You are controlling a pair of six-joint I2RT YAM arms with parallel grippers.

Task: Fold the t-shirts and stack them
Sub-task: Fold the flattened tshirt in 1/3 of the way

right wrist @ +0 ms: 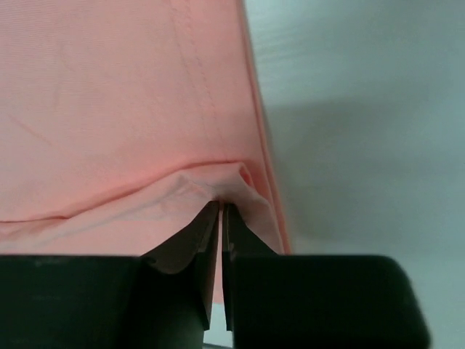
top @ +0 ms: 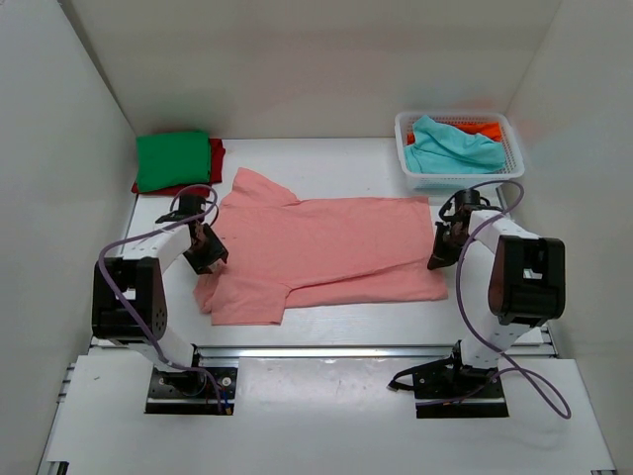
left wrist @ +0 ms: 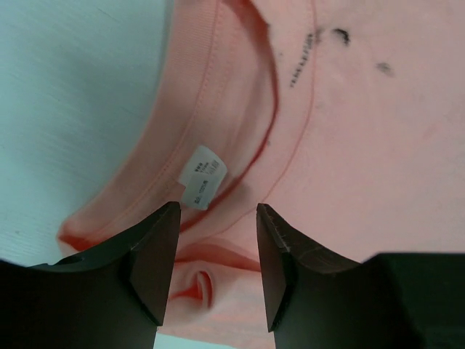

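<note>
On the table, spread flat between both arms: salmon-pink t-shirt.
Left gripper parted above the collar by its label; right gripper pinched tight on a fold of the hem.

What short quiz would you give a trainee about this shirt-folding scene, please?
1. True or false: the right tool is shut on an edge of the salmon-pink t-shirt.
2. Which colour is the shirt lying topmost in the white basket? A teal, B green, C salmon-pink.
3. Fill in: the left tool is open, with the shirt's ____ between its fingers.

Key:
1. True. The cloth is bunched at its closed tips.
2. A, the teal t-shirt.
3. The collar, next to the white label.
</note>
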